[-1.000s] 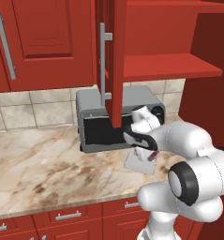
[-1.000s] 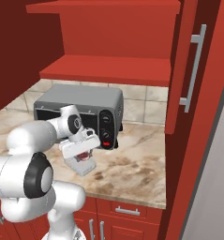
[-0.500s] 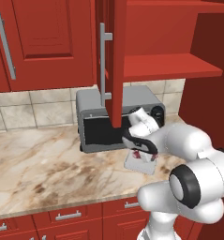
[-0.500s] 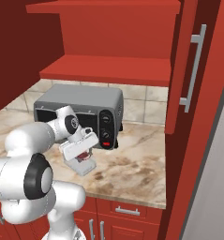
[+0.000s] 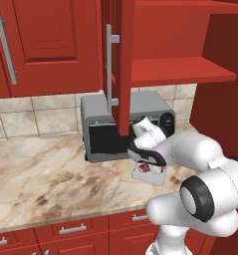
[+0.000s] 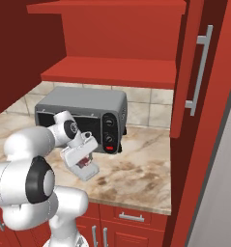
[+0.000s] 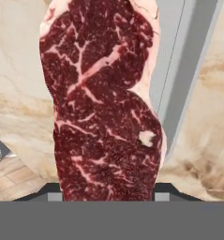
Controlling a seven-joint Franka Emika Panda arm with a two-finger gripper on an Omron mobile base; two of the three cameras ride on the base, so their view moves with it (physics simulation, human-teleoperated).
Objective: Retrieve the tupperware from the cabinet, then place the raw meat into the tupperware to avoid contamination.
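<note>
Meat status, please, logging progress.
Gripper shut on the meat, low over the tupperware on the counter. Toaster oven close behind. Nothing in the way.

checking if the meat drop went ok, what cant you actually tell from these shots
- Hand in the left base view: its fingers are hidden by its own body, so open or shut is unclear.
- Hand view: the raw meat covers the fingertips and most of the tupperware.
- Base views: whether the meat lies flat on the tupperware's floor is too small to tell.
- Cabinet top is cut off by the frame edge.
</note>
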